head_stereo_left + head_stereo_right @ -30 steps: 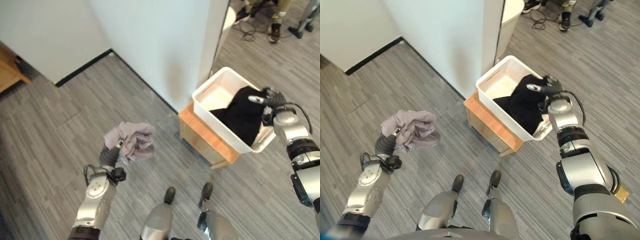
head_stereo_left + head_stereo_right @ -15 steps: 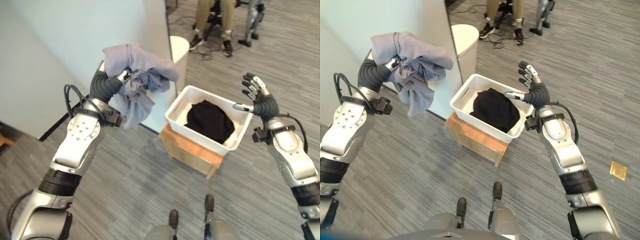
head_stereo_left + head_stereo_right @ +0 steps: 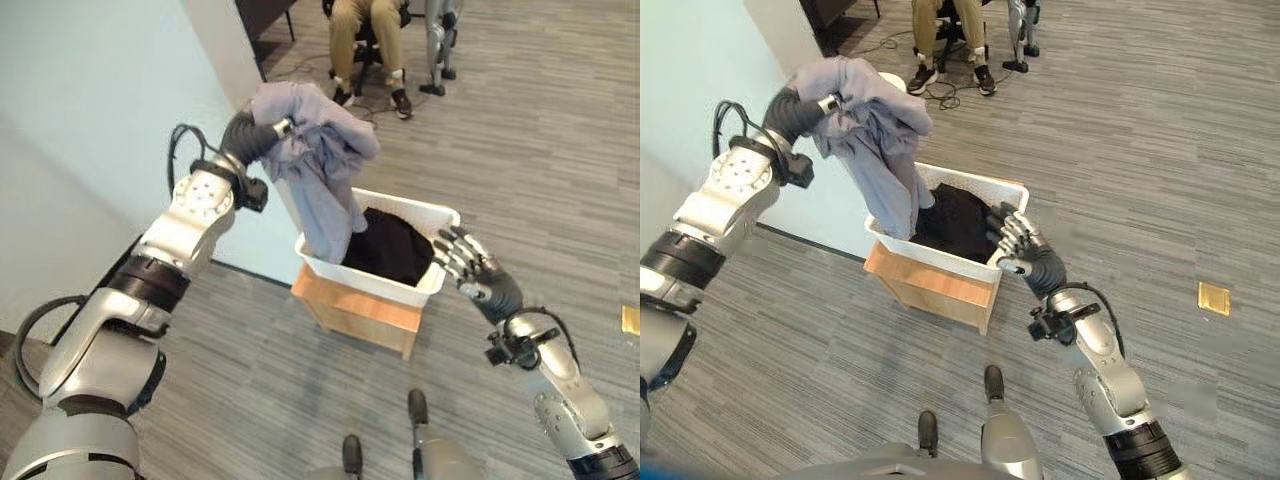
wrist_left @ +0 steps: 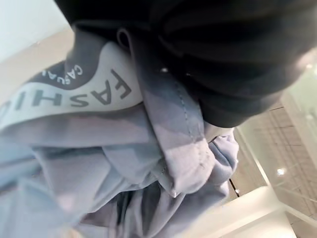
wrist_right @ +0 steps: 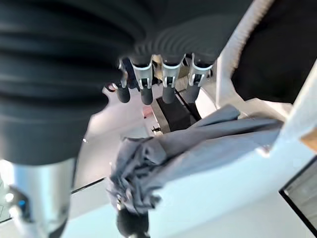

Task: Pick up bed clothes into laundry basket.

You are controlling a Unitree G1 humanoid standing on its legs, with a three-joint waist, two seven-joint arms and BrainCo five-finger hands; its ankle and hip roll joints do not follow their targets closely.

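Grey garment (image 3: 320,170), grasped in the left hand (image 3: 252,137), hung above the white laundry basket (image 3: 322,268) already holding a black garment (image 3: 390,247), awaiting release; right hand (image 3: 468,268) was released beside the rim.

The garment (image 3: 322,160) bunched past the left hand's (image 3: 262,135) dark-tipped fingers is pale lilac-grey, with a white band of dark grey lettering. Just beyond the right hand's (image 3: 1015,240) silver fingers, the laundry basket (image 3: 940,262) is white and holds black clothing (image 3: 952,218). It sits on a light orange-brown wooden stand (image 3: 930,290) over grey wood-grain flooring (image 3: 540,130).
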